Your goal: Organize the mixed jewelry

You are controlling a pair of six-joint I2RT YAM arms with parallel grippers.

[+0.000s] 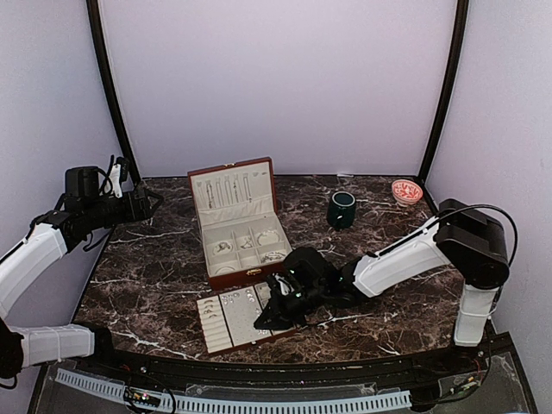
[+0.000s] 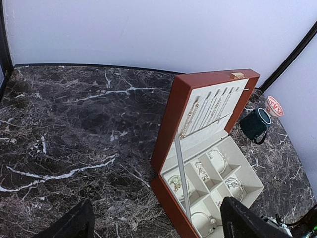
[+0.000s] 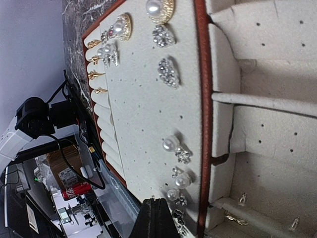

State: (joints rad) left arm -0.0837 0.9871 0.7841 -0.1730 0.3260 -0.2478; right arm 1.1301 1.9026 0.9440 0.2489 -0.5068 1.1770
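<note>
the right gripper [image 1: 278, 309] hangs low over the right edge of the cream perforated tray with a reddish-brown rim [image 3: 143, 114], its dark fingers [image 3: 154, 220] just above some pearl-and-crystal studs [image 3: 177, 184]. they are shut, but i cannot tell whether they hold anything. the mixed jewelry [image 3: 167, 72] sits across this tray and in the reddish-brown hinged box [image 1: 250, 274] behind it. the left gripper [image 1: 145, 205] hangs wide apart and empty, high on the left. best to descend straight, pinch one stud by its head, and lift without dragging neighbours.
</note>
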